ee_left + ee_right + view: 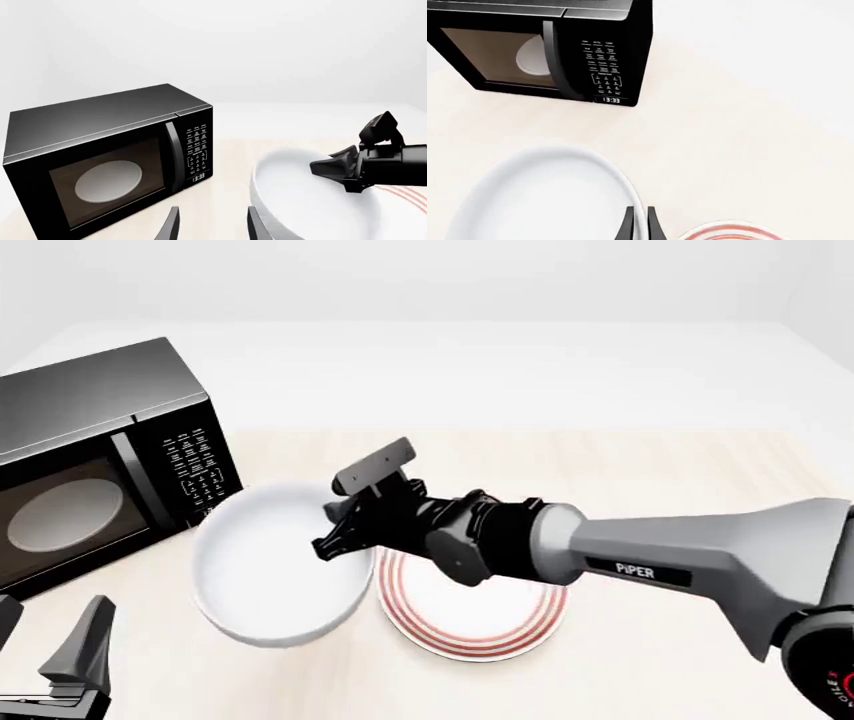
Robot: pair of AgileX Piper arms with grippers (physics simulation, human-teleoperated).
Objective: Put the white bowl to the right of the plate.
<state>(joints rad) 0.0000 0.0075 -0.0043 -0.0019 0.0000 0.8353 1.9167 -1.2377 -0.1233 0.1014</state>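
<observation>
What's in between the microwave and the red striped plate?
The white bowl, its rim pinched by the right end effector, sits between the microwave and plate in the front view.

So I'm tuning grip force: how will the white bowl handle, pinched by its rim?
The white bowl looks rigid and glossy, so likely slippery. The right end effector grips only its rim, off-centre, so it may tilt.

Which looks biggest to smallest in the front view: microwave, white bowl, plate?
1. Microwave, largest, though cut off at the frame edge.
2. White bowl and plate look about alike; the right arm hides part of the plate, so no ranking.
</observation>
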